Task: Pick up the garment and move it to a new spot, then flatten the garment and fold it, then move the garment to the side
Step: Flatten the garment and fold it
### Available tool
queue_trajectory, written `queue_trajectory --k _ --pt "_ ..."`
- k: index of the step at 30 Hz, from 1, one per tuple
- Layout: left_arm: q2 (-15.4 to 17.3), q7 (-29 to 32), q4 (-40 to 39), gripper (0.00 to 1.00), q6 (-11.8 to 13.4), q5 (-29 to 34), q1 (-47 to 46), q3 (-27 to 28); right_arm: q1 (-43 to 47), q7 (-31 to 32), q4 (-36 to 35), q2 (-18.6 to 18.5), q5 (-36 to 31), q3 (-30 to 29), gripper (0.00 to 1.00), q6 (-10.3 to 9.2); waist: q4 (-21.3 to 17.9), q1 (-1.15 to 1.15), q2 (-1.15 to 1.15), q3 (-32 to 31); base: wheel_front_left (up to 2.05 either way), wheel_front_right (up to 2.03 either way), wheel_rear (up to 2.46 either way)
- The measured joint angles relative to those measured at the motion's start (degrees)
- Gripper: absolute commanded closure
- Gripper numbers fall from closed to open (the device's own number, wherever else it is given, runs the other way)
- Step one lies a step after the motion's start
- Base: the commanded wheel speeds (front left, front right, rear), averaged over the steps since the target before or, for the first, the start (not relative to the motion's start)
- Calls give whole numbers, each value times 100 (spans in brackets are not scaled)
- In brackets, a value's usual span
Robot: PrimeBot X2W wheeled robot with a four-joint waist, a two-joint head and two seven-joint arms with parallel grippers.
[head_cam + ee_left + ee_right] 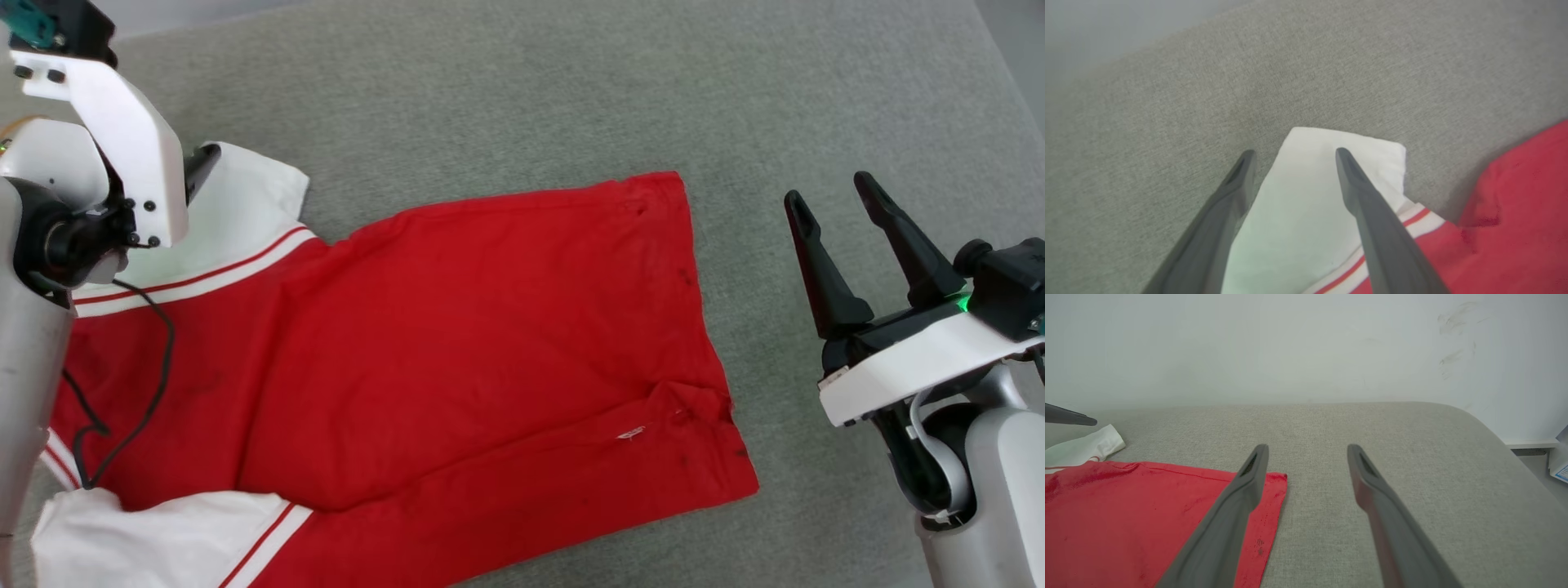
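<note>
Bright red thin-fabric jersey (490,327) lies mostly flat on the grey fabric-covered surface (531,90), hem to the right, and looks part-folded along its near edge. Left gripper (1295,152) is above the far white sleeve (1306,196), fingers (1372,212) spread and straddling the sleeve's edge; can't tell if they touch. Right gripper (829,188) is off the cloth beside the hem, fingers also spread, holding nothing.

Likely step: sleeve fold. Pinch near the cuff corner and take one layer only. Lift low and lay it inward over the red body. Right could pin the hem so the body doesn't drag.
</note>
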Motion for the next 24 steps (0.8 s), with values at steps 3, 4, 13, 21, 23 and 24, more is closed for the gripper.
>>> queue_trajectory --k 3,4,13,21,23,24 --pt "109 588 210 0 -79 -79 -117 -141 -27 -40 81 34 31 73 0 0 -162 0 0 126 0 0 0" --pt "158 719 275 0 -91 -102 -141 -159 -30 -59 110 48 33 91 0 0 -216 0 0 158 0 0 0" --pt "308 1461 541 100 -38 -242 -272 -270 -78 -105 309 83 194 174 0 0 -487 -1 0 311 0 0 0" --pt "219 1200 721 100 64 -376 -110 -172 -132 -71 385 18 382 157 0 0 -548 -1 0 250 0 0 0" --pt "182 1045 784 100 65 -366 -74 -166 -132 35 431 -5 539 188 0 -1 -520 -1 0 198 0 0 0" --pt "162 978 806 100 64 -339 -67 -169 -133 100 470 -29 638 201 0 0 -500 -1 0 167 0 0 0"
